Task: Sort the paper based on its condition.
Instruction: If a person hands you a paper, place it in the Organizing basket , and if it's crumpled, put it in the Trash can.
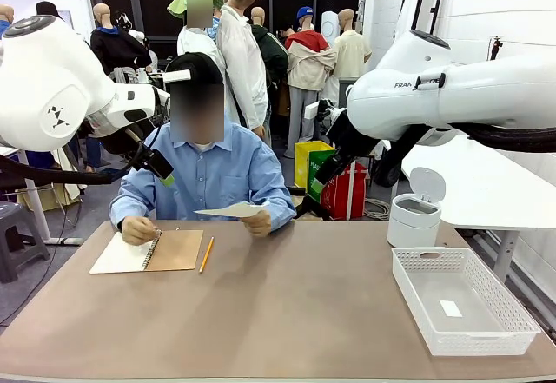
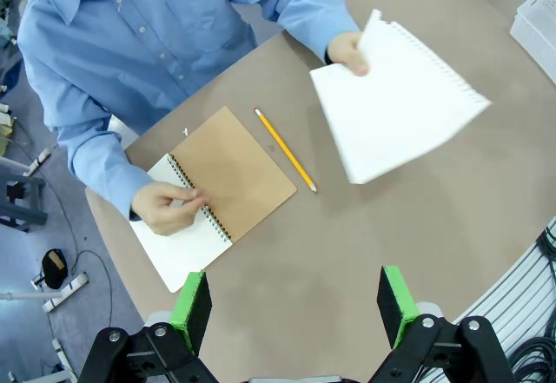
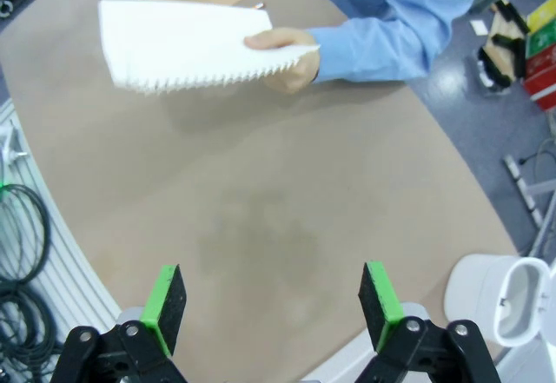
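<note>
The person across the table holds one white sheet of paper [image 1: 233,211] flat in a hand above the table's far edge. The same paper [image 2: 395,109] has a torn, perforated edge, which also shows on the paper [image 3: 187,44] in the right wrist view. Their other hand rests on an open spiral notebook [image 1: 148,251]. My left gripper [image 2: 295,309] hangs open high over the table, nothing between its green pads. My right gripper [image 3: 272,307] is open too, above bare tabletop, well short of the sheet.
A yellow pencil [image 1: 206,254] lies beside the notebook [image 2: 208,196]. A white basket [image 1: 486,331] with a tiny white scrap [image 1: 450,308] inside stands at the right. A small white lidded bin [image 1: 413,218] sits behind it, also seen as the bin [image 3: 499,300].
</note>
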